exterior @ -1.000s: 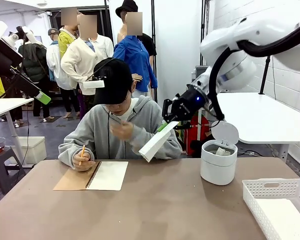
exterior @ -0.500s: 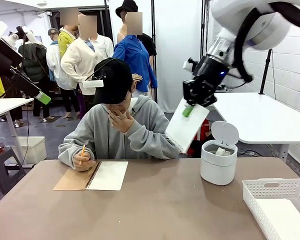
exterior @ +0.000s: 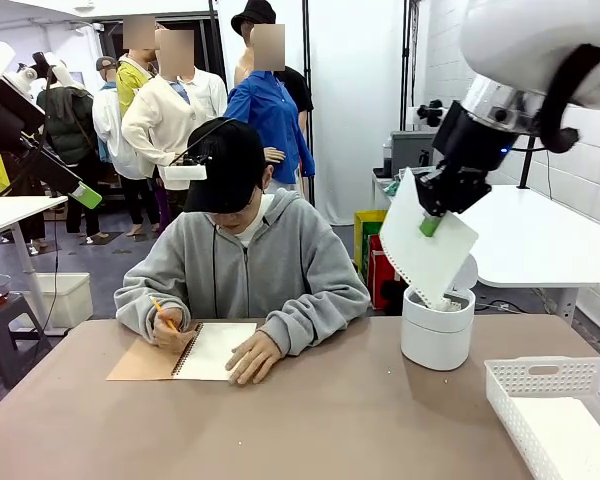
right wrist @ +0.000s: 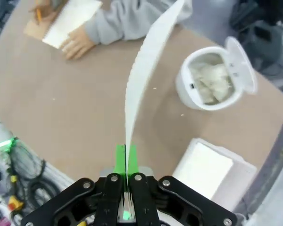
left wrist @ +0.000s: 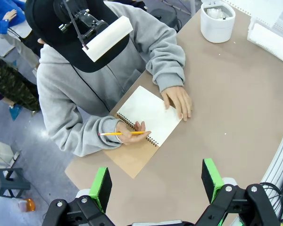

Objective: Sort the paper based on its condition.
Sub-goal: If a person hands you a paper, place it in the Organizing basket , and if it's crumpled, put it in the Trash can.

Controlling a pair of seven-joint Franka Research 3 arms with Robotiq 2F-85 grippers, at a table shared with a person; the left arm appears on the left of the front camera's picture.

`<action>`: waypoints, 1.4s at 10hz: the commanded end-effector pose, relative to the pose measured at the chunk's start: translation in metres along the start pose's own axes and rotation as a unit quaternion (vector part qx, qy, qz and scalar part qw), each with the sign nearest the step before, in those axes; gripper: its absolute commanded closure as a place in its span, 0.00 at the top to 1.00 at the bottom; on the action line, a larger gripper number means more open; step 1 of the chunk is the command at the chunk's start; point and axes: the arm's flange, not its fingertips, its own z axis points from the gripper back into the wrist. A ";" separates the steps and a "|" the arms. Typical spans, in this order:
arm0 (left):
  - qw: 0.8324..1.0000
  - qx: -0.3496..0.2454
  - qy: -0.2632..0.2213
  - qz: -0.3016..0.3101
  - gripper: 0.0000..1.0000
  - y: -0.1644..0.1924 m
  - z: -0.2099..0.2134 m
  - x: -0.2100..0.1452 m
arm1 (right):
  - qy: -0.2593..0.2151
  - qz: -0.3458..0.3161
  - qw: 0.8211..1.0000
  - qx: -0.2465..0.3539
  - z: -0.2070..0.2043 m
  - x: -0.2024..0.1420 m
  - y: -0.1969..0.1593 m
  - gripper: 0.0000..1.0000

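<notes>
Brown table [exterior: 320, 420]; R gripper [exterior: 432, 224] fingers pinch flat paper sheet [exterior: 420, 262] at top edge, sheet hanging below; L gripper [left wrist: 155, 181] fingers spread.

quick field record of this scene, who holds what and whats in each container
right jaws: shut on flat sheet, held in air beside bin
left jaws: open, empty, above the table
bin: lid open, crumpled paper inside
basket: flat paper inside
person: writing in notebook
</notes>
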 end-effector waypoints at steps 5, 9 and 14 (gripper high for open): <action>1.000 0.003 -0.004 0.001 1.00 0.001 0.000 0.000 | 0.055 -0.077 0.995 -0.042 0.012 -0.079 -0.029 0.00; 1.000 0.003 -0.004 0.001 1.00 0.001 0.000 0.000 | 0.038 -0.059 0.996 -0.047 0.012 -0.072 -0.022 0.00; 1.000 0.003 -0.004 0.001 1.00 0.001 0.000 0.000 | 0.075 -0.067 0.994 -0.043 -0.006 -0.108 -0.078 0.00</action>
